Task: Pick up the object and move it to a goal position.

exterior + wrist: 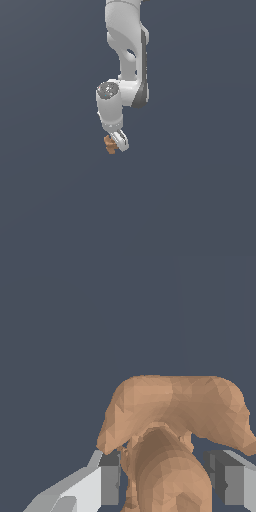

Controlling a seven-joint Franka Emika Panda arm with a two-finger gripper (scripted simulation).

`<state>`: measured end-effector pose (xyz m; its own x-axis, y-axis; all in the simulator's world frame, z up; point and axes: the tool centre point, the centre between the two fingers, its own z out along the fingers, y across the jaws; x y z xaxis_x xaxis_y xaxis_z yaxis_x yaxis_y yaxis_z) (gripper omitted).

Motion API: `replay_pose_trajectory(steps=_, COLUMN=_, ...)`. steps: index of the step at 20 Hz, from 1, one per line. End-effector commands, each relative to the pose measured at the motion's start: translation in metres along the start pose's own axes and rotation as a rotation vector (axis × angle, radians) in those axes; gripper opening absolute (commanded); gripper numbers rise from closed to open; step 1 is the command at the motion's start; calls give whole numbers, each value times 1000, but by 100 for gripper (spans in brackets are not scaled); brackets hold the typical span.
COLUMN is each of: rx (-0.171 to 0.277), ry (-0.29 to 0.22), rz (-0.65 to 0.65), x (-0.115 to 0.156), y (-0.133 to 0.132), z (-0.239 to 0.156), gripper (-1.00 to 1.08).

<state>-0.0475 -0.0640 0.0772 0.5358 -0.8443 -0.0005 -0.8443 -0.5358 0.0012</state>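
Object [170, 421] up close: orange-brown, matte, faceted like rough clay, a broad lumpy cap bulging over a rounded knobby stem. Wrist view puts it right between the two pincer [165, 483] fingers [107, 486], grey pads pressed in on either side of that stem, so the pincer is clenched on the object. From the exterior view it's a tiny knobby speck [109, 144] at the tip of the smooth, glossy white arm [125, 65], clear of the flat, featureless slate-blue surface [200, 200] all around.
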Motion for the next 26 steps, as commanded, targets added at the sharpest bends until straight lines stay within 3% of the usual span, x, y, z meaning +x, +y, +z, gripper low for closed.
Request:
replay_pose_trajectory(steps=1, rx=1, ry=1, rz=0, x=0, y=0, z=1, gripper=-100)
replay_pose_trajectory(steps=15, rx=2, ry=1, rz=0, x=-5, y=-6, z=-7, gripper=-100)
replay_pose_trajectory(steps=26, rx=1, ry=2, rz=1, x=-50, y=-51, z=-68, gripper=-100)
